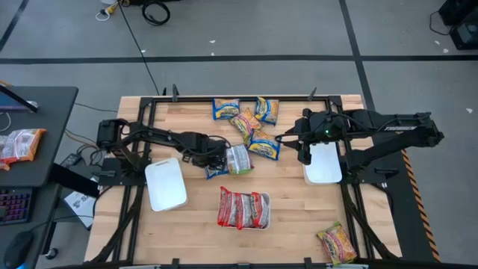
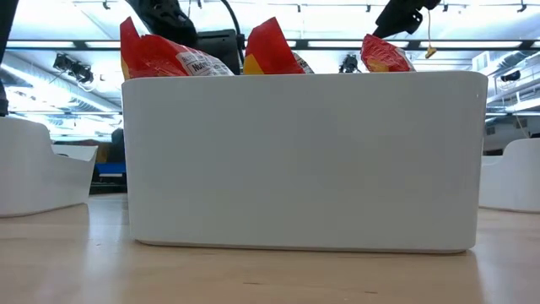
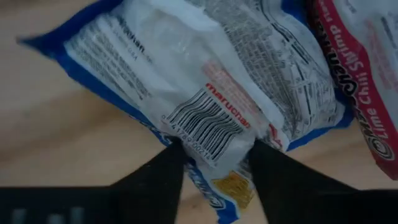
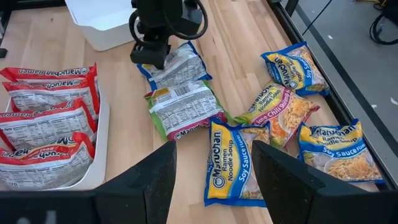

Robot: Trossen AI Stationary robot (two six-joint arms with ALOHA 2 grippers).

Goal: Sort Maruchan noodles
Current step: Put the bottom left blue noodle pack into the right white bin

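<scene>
Maruchan noodles [image 1: 247,125] lie between white trays [image 1: 166,184].

Even overhead light brightens the bench [image 1: 299,224]; the left wrist view's blue packet [image 3: 205,74] is blurred; ceiling lights glare in the low view.

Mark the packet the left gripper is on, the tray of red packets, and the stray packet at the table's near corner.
blue packet [image 3: 205,93], left wrist view: back panel.
red-packet tray [image 2: 304,160], low view: front wall.
stray packet [image 1: 337,243], high view: middle.
</scene>
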